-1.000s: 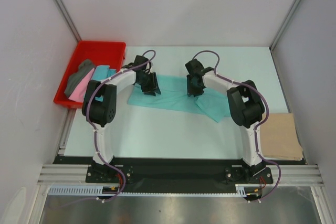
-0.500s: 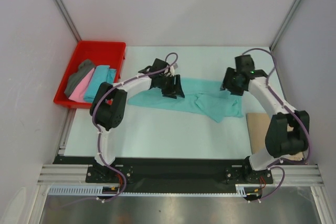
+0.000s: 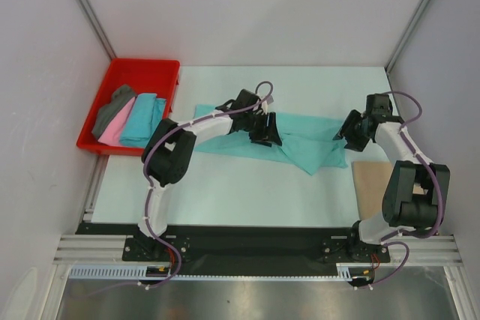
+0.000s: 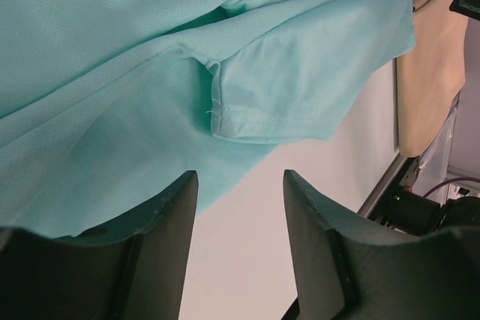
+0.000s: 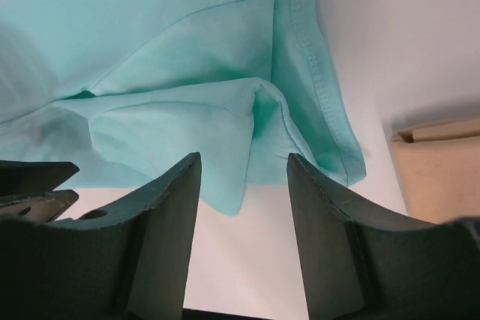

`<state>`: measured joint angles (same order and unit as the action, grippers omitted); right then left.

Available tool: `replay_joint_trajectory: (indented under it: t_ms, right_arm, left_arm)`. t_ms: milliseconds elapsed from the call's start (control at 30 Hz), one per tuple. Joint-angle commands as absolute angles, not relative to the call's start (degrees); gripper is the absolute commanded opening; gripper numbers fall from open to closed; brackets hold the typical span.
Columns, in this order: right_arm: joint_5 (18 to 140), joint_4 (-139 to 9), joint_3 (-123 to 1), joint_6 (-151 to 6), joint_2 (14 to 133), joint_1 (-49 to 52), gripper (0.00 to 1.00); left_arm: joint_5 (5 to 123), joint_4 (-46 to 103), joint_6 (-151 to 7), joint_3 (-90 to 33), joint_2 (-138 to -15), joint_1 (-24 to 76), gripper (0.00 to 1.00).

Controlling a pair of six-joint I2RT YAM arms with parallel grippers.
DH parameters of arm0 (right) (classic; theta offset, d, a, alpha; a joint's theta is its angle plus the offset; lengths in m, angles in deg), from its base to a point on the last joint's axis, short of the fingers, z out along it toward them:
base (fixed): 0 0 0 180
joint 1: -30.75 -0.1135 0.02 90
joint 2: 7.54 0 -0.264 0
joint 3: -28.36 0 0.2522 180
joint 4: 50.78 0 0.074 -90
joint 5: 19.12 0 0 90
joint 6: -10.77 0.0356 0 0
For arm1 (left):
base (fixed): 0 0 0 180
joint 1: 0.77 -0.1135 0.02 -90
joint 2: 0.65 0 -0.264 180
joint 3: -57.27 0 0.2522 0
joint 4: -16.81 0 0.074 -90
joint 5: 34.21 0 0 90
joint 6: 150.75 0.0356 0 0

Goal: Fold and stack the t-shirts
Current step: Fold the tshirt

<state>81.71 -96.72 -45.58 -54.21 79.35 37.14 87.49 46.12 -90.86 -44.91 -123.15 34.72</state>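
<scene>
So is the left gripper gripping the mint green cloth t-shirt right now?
No, the left gripper stands open with nothing clamped between its fingers; the mint green t-shirt lies loose beyond them.

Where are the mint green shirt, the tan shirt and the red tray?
mint green shirt [image 3: 307,148]: top view, on its spread body cloth.
tan shirt [image 3: 371,189]: top view, on its uncovered left part.
red tray [image 3: 146,79]: top view, on its bare far floor.

A red plastic tray [image 3: 146,74] is sitting at the far-left corner of the white desk [image 3: 247,185]. White panels [image 3: 247,13] are enclosing the desk on three sides. An aluminium rail [image 3: 90,249] is running along its near edge.
</scene>
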Motion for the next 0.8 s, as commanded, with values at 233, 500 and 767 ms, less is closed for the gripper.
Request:
replay_joint_trajectory:
  t_ms: [233,500,767]
  right_arm:
    - [79.3,-104.5,-41.8,-50.0,73.0,38.1,0.49]
    - [83.4,-100.3,-37.4,-49.4,73.9,41.3,0.15]
    - [82.4,-99.1,-36.6,-48.0,77.8,41.3,0.0]
  left_arm:
    - [86.6,52.1,-90.2,-48.2,-123.5,33.9,0.48]
    - [85.5,54.8,-91.0,-46.9,-122.4,29.7,0.4]
    - [84.4,57.2,-90.5,-47.7,-123.9,27.2,0.35]
